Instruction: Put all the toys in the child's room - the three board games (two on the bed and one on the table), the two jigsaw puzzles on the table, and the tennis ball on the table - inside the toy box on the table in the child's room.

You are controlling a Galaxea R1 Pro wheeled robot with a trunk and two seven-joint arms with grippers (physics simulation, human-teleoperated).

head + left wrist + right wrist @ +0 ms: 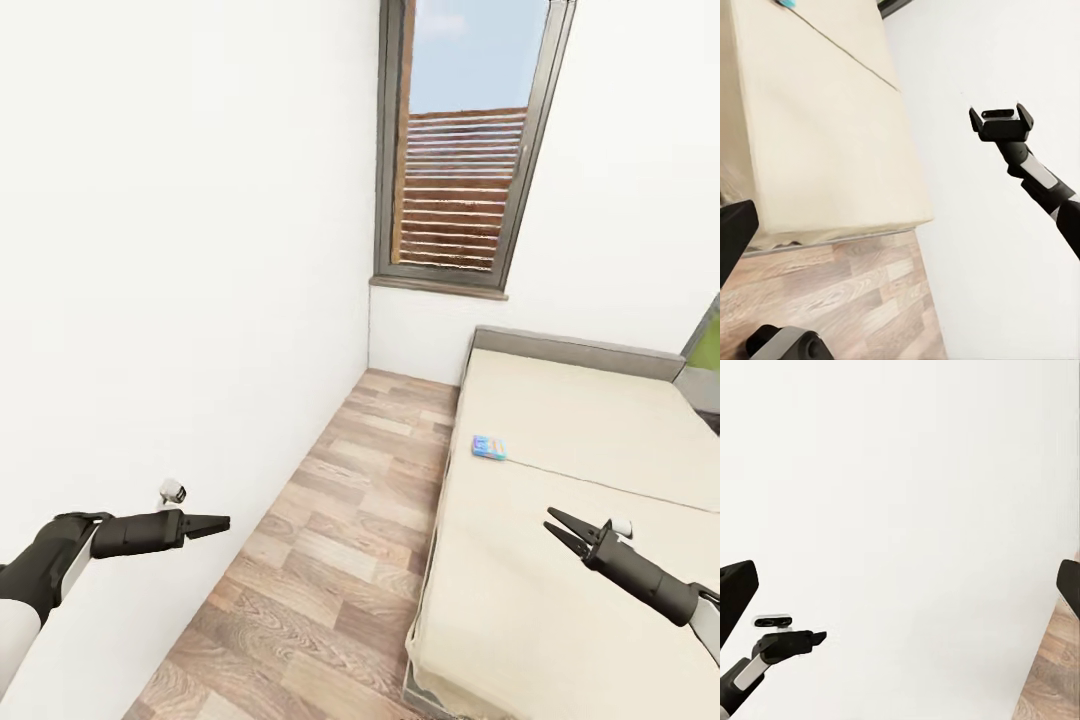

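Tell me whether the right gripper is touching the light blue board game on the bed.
Apart. The head view shows bare mattress between the right gripper and the board game.

Both arms are stretched out forward, 1 on each side. The left hand (218, 523) has its fingers spread wide, the right hand (556, 528) is spread wide too, and neither's holding anything.

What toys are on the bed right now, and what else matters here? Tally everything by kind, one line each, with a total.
Board games: 1, the light blue box lying flat on the bed
Beds: 1
Windows: 1
Grippers: 2, the left gripper and the right gripper, both empty
Total: 5
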